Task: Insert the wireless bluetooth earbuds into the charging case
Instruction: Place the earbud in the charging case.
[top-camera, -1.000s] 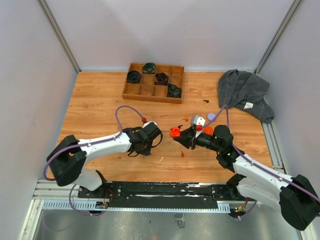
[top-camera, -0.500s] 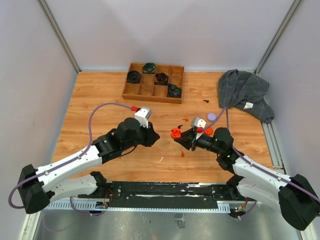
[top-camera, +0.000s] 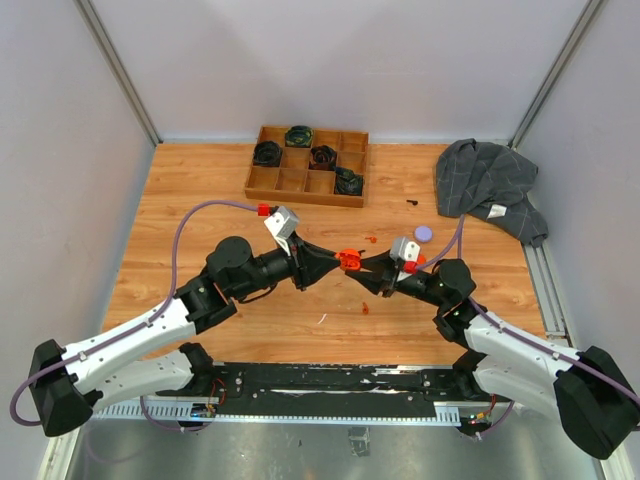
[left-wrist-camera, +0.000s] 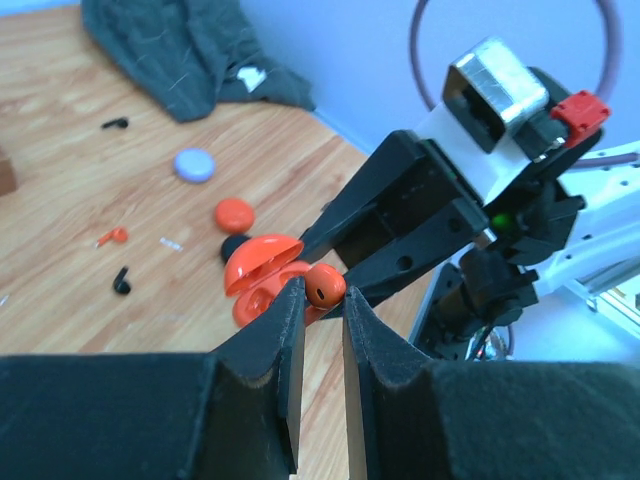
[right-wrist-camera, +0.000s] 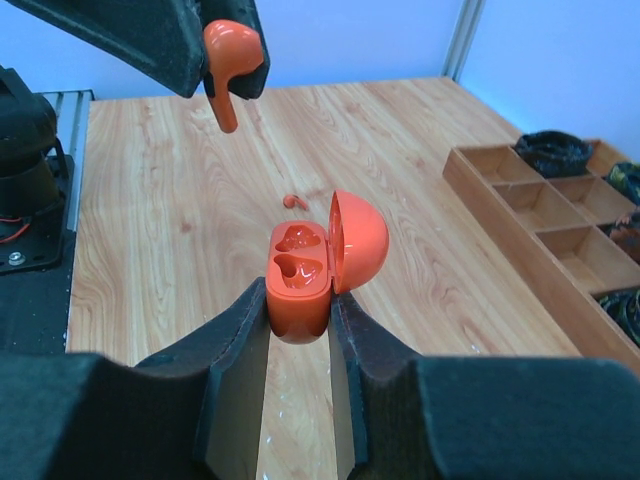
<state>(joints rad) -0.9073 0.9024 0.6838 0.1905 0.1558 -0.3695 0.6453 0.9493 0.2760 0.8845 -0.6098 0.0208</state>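
Swung across, the left gripper (left-wrist-camera: 321, 303) pinches an orange earbud (left-wrist-camera: 325, 285) just short of the open charging case (right-wrist-camera: 298, 280) the right gripper (right-wrist-camera: 298, 318) clamps

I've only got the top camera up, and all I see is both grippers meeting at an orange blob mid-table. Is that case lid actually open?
Observer: Yes. The right wrist view shows the orange charging case clamped in the right gripper, lid swung up, both sockets empty.
Operator: Does the left gripper have a bud?
Observer: It does. The left gripper pinches an orange earbud by its head; its stem points toward the case, with a clear gap between them.
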